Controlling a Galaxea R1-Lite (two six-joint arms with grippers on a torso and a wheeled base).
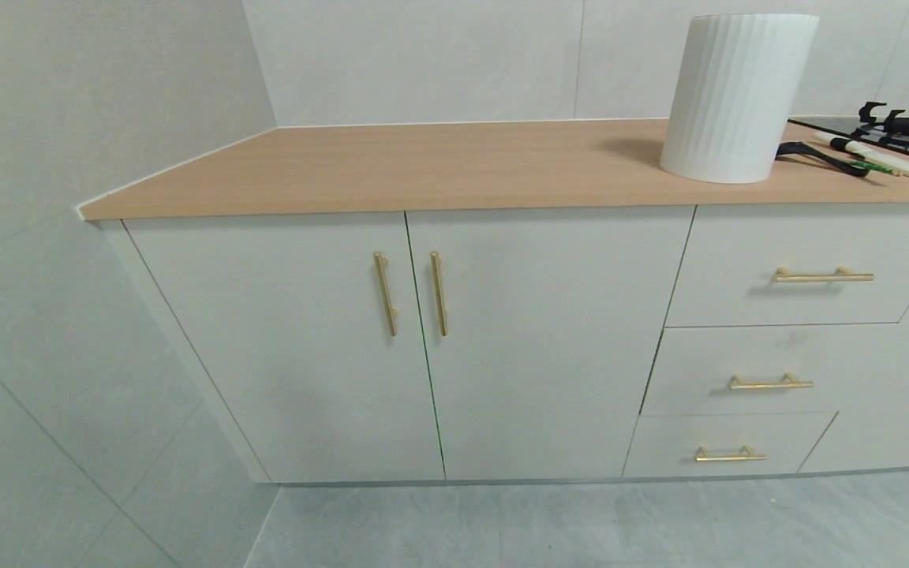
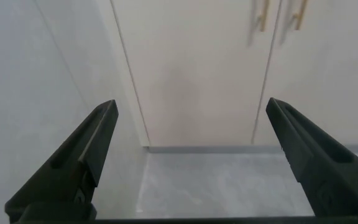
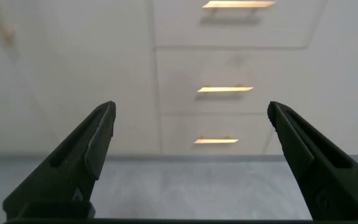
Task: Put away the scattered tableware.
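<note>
wood-grain countertop [image 1: 423, 166] carries a white ribbed cylindrical holder [image 1: 731, 99] toward its right end; just beside it we see a black-handled utensil [image 1: 821, 156] and a white-handled utensil [image 1: 896, 164] lying flat. left gripper [image 2: 191, 106] faces pale cabinet doors [image 2: 197, 74], fingers spread; right gripper [image 3: 190, 106] faces gold-handled drawers [image 3: 235, 68], likewise spread.

I am looking down at a wooden countertop [image 1: 423, 166] where a white ribbed container [image 1: 735, 95] is standing upright. Just beside it, a black utensil [image 1: 832, 161] and a white-handled utensil [image 1: 892, 162] are lying near the stove [image 1: 908, 128]. Below, two cabinet doors [image 1: 281, 347] and three drawers [image 1: 802, 241] are sitting shut.
</note>
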